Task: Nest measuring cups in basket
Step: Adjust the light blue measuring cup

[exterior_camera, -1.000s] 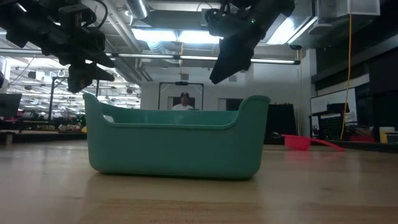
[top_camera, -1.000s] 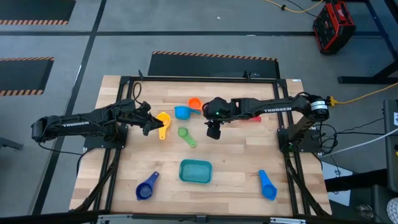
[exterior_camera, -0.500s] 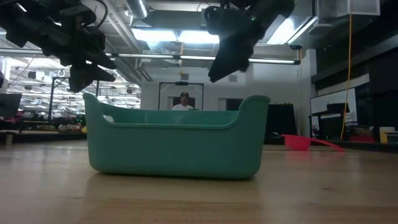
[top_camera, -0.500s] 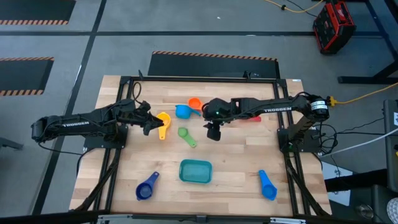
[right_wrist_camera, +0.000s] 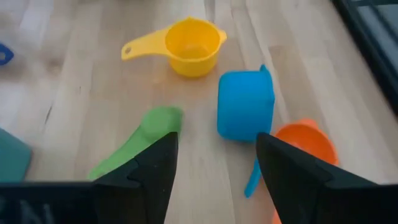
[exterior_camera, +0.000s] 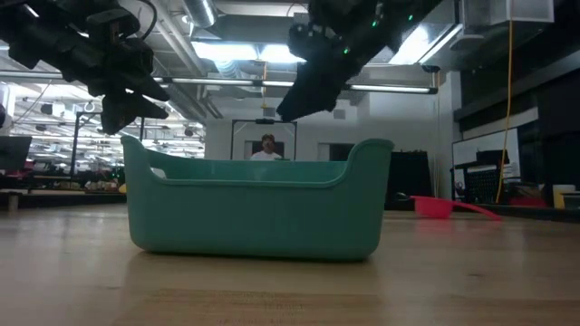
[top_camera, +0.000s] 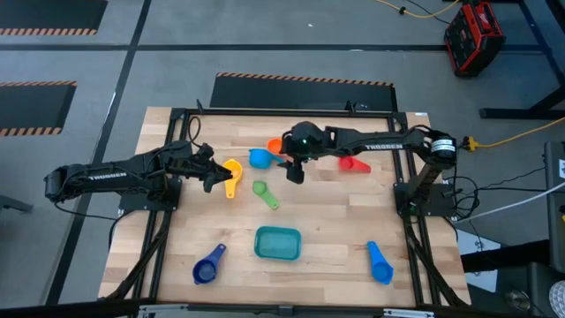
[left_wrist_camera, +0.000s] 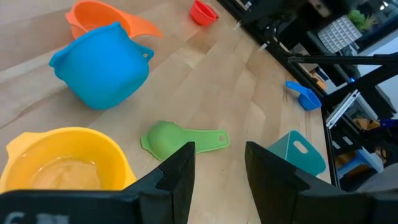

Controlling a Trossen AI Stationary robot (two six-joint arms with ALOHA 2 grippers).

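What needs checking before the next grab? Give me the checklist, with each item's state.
1. Basket free to receive cups: ok, nothing shows in it from above.
2. Right gripper open: ok, its fingers stand apart in the right wrist view.
3. Right gripper empty: ok, nothing between its fingers.
4. Right gripper lined up on a cup: not ok, it is still moving near the light blue cup and the orange cup.
5. Left gripper open and empty: ok, by the yellow cup.
6. Light blue cup clear of the orange cup: cannot tell, they lie close together.
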